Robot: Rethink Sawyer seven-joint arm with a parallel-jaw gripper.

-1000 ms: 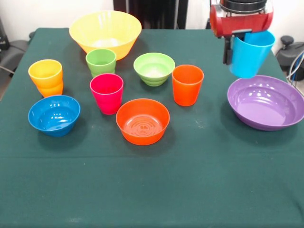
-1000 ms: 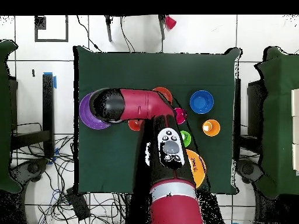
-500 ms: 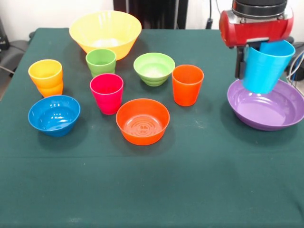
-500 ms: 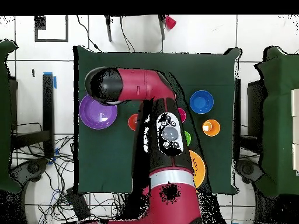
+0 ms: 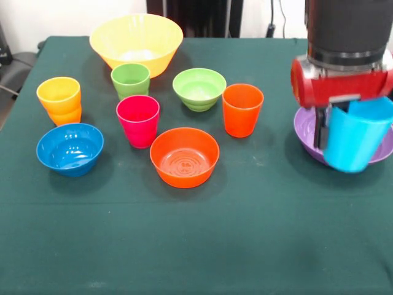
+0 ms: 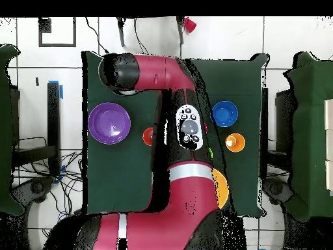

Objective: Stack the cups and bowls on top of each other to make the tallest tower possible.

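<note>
Ten vessels show in the front view, every one upright and empty, on a green tablecloth. At the right the gripper pinches the light blue cup by its rim — one dark finger shows on the cup's left wall, and the cup hangs tilted, clear of the cloth, in front of the purple bowl. From this side the cup hides most of that bowl; the overhead view shows the purple bowl whole and empty, apart from the arm's end. At the far side, left of centre, stands the big yellow bowl, with the green cup just in front of it. Right of that cup sits the light green bowl, and just beside it the orange cup. At the left edge stands one yellow-orange cup. Just in front of it is the blue bowl. Near the middle stands the magenta cup, and right of it, a little nearer, the orange bowl.
</note>
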